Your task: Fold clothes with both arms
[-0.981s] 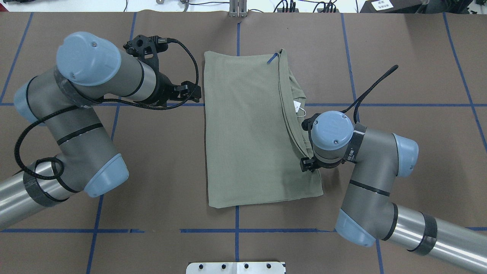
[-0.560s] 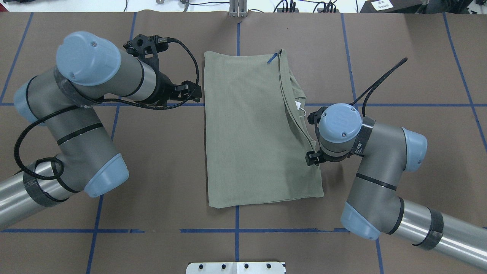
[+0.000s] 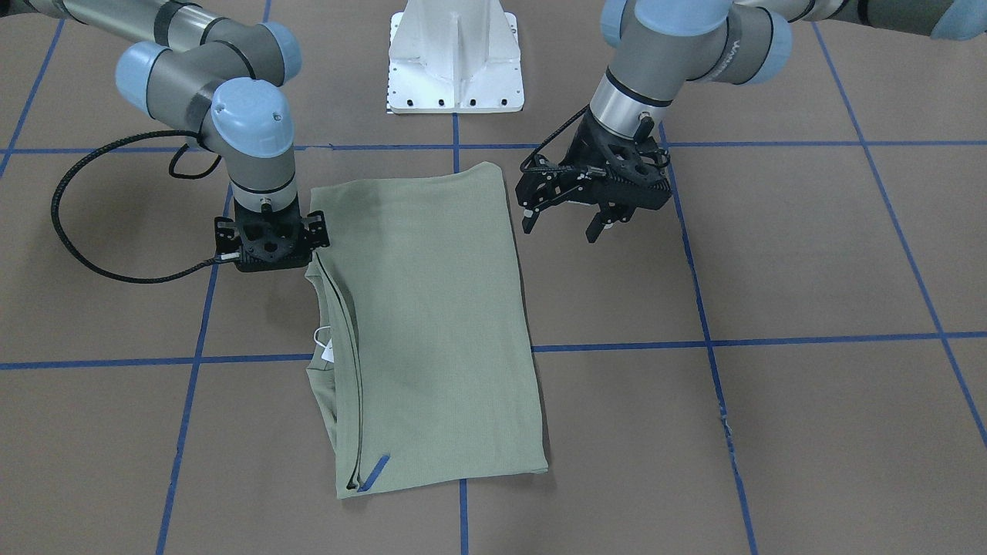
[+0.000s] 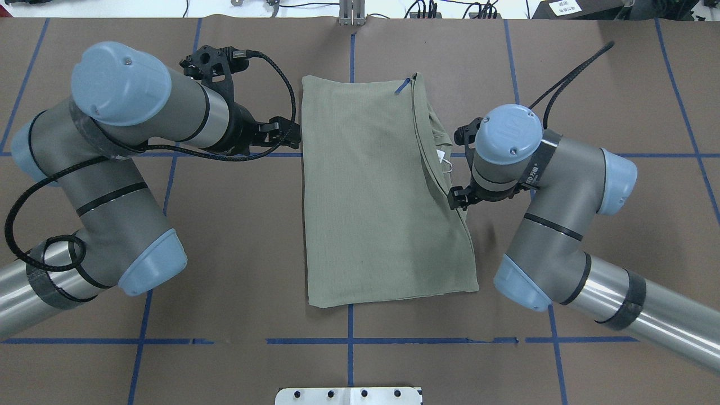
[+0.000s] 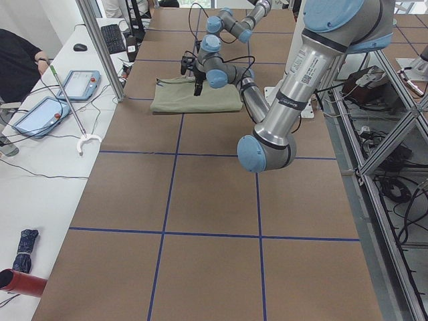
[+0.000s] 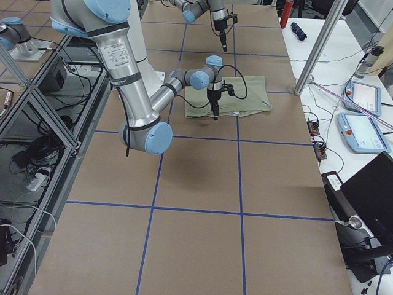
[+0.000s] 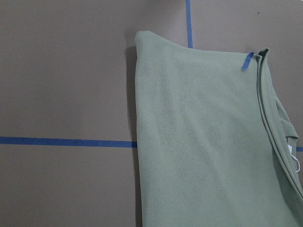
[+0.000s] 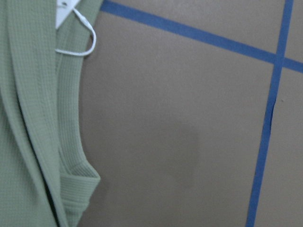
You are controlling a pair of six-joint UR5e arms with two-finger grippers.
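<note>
Left black two-finger gripper (image 3: 560, 229): jaws spread wide, nothing between them; hangs raised off the table beside the long edge of the sage-green long-sleeved knit shirt (image 4: 371, 191) on the robot's left; not touching cloth. Right black two-finger gripper (image 3: 270, 245): points straight down at the opposite long edge, close to the white hang tag (image 4: 441, 156); jaws spread wide, nothing between them; right wrist view shows only cloth edge and bare paper, no pinch visible. Shirt lies flat around the middle of the brown paper-covered table (image 4: 236, 236), folded into a tall narrow rectangle; no sleeve trails out; layered edges and collar on the robot's right side; short blue tape strip (image 4: 401, 86) at the far corner. Progress, as a judgement: lengthwise folds look done, so roughly halfway or better; what's left is probably a crosswise fold, one end over the other, each arm taking a corner; no grasp for that set up yet.
</note>
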